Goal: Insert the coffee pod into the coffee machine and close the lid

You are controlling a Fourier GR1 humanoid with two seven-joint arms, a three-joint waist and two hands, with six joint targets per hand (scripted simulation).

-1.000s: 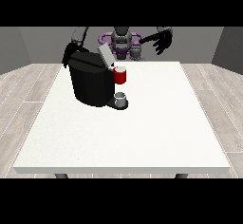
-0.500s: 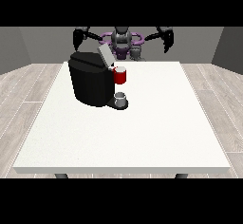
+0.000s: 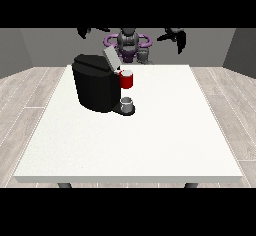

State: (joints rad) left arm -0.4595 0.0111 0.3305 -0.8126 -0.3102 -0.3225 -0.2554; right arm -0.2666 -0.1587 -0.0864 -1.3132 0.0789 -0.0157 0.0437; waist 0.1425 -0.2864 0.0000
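The robot point(image 3: 129, 44) sits small at the far edge of the white table point(image 3: 130, 140), and much about it is hard to read. Both arms are raised and spread wide. The hand at the view's left point(image 3: 85, 31) touches the upper edge of the scene, so part of it is cut off — whether its fingers are straight or curled cannot be told. The hand at the view's right point(image 3: 177, 36) hangs in the air beyond the table's far right part, with dark fingers pointing downward; whether they are apart or together cannot be told either. Neither hand touches anything.

The black coffee machine point(image 3: 96, 82) stands on the far left part of the table, well apart from both hands. Its grey lid point(image 3: 111, 59) is tilted up, open. A red part point(image 3: 127, 80) sits at the machine's front just below the lid — whether this is the coffee pod or a piece of the machine is not clear. Below it a small grey cup point(image 3: 127, 103) stands on the machine's dark base. The inside of the pod slot is hidden by the lid and the body.

No brand, label or writing can be read anywhere.
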